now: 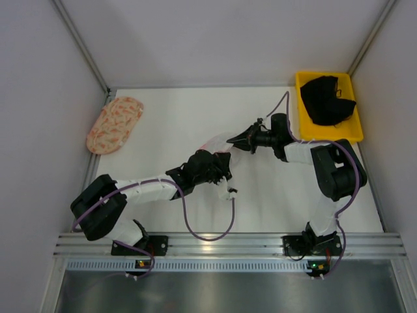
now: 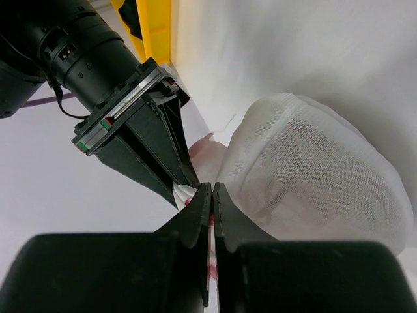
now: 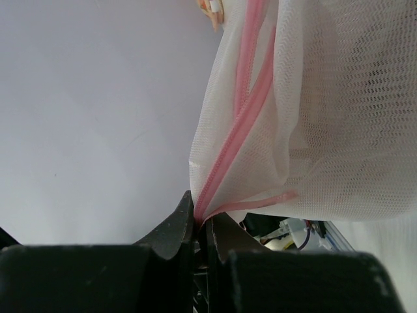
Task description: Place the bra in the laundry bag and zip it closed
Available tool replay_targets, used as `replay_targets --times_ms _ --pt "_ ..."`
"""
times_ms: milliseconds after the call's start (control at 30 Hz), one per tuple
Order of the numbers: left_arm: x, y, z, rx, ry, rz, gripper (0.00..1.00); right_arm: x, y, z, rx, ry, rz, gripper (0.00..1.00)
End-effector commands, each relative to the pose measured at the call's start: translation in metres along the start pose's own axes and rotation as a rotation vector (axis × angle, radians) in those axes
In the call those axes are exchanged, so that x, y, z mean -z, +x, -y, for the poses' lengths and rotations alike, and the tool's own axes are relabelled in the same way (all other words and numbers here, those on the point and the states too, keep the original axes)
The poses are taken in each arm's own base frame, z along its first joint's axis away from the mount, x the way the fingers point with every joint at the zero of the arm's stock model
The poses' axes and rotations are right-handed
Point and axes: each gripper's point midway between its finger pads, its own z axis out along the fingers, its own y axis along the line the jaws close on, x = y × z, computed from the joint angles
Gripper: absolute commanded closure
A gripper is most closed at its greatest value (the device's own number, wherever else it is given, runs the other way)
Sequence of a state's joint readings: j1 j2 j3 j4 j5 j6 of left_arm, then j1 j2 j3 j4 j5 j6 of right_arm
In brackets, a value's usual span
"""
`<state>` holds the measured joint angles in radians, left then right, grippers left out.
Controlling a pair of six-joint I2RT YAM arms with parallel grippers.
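**A:** Biggest things first. What's there?

**B:** A white table (image 1: 163,130). At its far right corner is a yellow bin (image 1: 301,111) with a black garment (image 1: 331,101) in it. At the far left lies a peach patterned fabric piece (image 1: 115,124).

**A:** And the laundry bag?

**B:** The laundry bag (image 2: 306,169) is mid-table, between the two arms. Its white mesh is puffed out to one side of both sets of fingertips.

**A:** How do the jaws stand?

**B:** The left gripper (image 2: 212,195) has its jaws pressed together on a bit of the bag's pink edge. The right gripper (image 3: 199,222) is pinched tight on the pink zip rim (image 3: 241,124), with the mesh rising from its tips. The two pairs of tips almost touch at the same stretch of rim.

**A:** The bra?

**B:** I can't pick it out. A pale pink tint shows by the mesh near the grip, but I cannot tell whether that is the bra.
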<state>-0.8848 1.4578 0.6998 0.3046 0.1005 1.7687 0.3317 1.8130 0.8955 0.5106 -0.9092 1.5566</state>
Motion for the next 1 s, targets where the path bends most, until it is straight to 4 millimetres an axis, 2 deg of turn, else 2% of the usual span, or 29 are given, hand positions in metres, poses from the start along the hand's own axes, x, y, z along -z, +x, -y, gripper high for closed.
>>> replay_targets --times_ms 0,100,233,300,367,400,500,700,833,867,900,933,967 --pt "0.007 0.000 -0.015 0.003 -0.048 0.009 0.99 0.002 0.015 -0.022 0.071 -0.054 -0.032 1.00" --pt "0.009 -0.001 -0.011 0.027 -0.025 0.014 1.00 0.001 0.015 -0.021 0.081 -0.045 -0.041 1.00" --pt "0.017 -0.008 -0.002 0.074 0.041 0.055 1.00 -0.004 0.003 -0.022 0.136 -0.027 -0.027 1.00" --pt "0.021 -0.019 0.013 0.099 0.103 0.103 1.00 -0.005 -0.006 -0.023 0.147 -0.019 -0.016 1.00" --pt "0.027 -0.028 0.017 0.104 0.122 0.143 1.00 -0.006 -0.013 -0.022 0.175 -0.010 -0.008 1.00" --pt "0.031 -0.032 0.031 0.119 0.169 0.156 1.00 -0.007 -0.018 -0.023 0.185 -0.010 -0.005 1.00" --pt "0.039 -0.041 0.044 0.148 0.229 0.197 1.00 -0.009 -0.029 -0.025 0.227 -0.008 0.000 1.00" --pt "0.045 -0.050 0.047 0.219 0.277 0.237 1.00 -0.014 -0.038 -0.027 0.352 0.029 -0.032 1.00" --pt "0.033 -0.041 0.049 0.311 0.305 0.179 1.00 -0.012 -0.038 -0.025 0.421 0.066 -0.056 0.99" --pt "0.029 -0.036 0.037 0.330 0.277 0.165 1.00 -0.010 -0.036 -0.022 0.415 0.087 -0.065 0.92" --pt "0.025 -0.034 0.034 0.353 0.269 0.150 1.00 -0.008 -0.034 -0.024 0.456 0.089 -0.068 0.78" --pt "0.020 -0.032 0.034 0.374 0.273 0.140 1.00 -0.005 -0.034 -0.025 0.467 0.091 -0.066 0.71" --pt "0.016 -0.027 0.023 0.402 0.244 0.119 1.00 -0.002 -0.034 -0.023 0.465 0.104 -0.066 0.63"
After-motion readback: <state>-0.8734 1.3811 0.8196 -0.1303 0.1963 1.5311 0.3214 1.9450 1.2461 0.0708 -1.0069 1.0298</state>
